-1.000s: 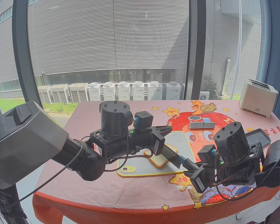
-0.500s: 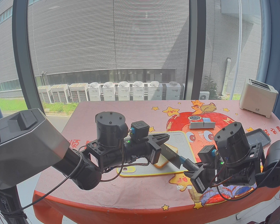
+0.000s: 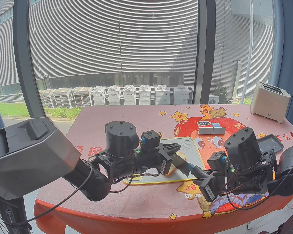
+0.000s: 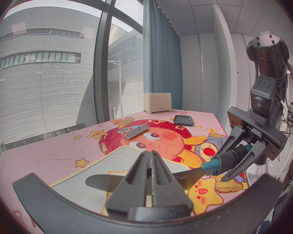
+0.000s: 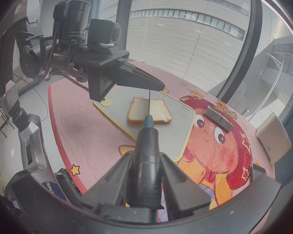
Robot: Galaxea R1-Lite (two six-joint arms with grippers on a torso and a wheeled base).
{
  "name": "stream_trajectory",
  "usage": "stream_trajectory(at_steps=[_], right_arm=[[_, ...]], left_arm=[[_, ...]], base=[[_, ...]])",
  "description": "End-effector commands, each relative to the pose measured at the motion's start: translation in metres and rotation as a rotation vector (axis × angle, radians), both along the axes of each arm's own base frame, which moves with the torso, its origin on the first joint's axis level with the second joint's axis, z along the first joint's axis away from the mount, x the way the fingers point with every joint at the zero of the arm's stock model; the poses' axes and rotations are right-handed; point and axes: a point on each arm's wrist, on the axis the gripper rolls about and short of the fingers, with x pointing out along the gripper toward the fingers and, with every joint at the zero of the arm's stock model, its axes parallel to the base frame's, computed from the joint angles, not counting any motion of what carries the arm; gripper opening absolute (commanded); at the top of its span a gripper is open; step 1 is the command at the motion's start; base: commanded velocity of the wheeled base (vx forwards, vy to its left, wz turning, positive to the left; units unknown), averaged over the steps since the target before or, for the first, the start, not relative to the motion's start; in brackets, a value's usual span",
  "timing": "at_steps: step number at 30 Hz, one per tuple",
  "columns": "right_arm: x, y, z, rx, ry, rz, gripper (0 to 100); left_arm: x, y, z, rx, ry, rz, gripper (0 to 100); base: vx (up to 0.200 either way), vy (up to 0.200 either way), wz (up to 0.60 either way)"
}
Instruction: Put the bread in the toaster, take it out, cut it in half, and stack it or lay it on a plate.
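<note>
— Since the bread lies flat on the cutting board (image 3: pixel 189 146) at the middle of the table (image 3: pixel 120 195), well apart from the toaster (image 3: pixel 270 102) at the far right corner, the step in hand looks like the halving. How should it go?

— Straight down into the board. The small dark plate (image 3: pixel 270 142) to the right, between board and toaster, comes later.

— Will the bread (image 5: pixel 149 110) behave?

— I judge it soft: it may squash or slide, so it needs pinning.

— By the left gripper (image 4: pixel 149 153)?

— Yes. Its fingers are pressed together with nothing between them, poised over the slice. Whether they touch it I cannot tell. They should bear down beside the cut line, never on it.

— And the knife (image 4: pixel 189 176)?

— The right gripper (image 5: pixel 146 154) is clamped round its handle, with the blade edge-down along the slice's middle. Keep it centred, saw lightly instead of chopping, and keep the steel off the left fingertips.
</note>
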Motion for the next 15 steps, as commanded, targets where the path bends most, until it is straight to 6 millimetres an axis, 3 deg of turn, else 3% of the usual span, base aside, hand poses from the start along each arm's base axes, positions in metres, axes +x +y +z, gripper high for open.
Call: stream_trajectory(at_steps=[1, 15], right_arm=[[-0.0002, 0.0003, -0.0001, -0.001, 0.0, 0.002, 0], [-0.0012, -0.0007, -0.0027, -0.009, 0.007, 0.003, 0]], left_arm=[[0.0031, -0.0028, -0.0108, 0.004, 0.005, -0.001, 0], [0.0043, -0.0037, -0.0204, 0.015, 0.019, -0.001, 0]], base=[[0.0, 0.0, 0.0], [0.0, 0.0, 0.0]])
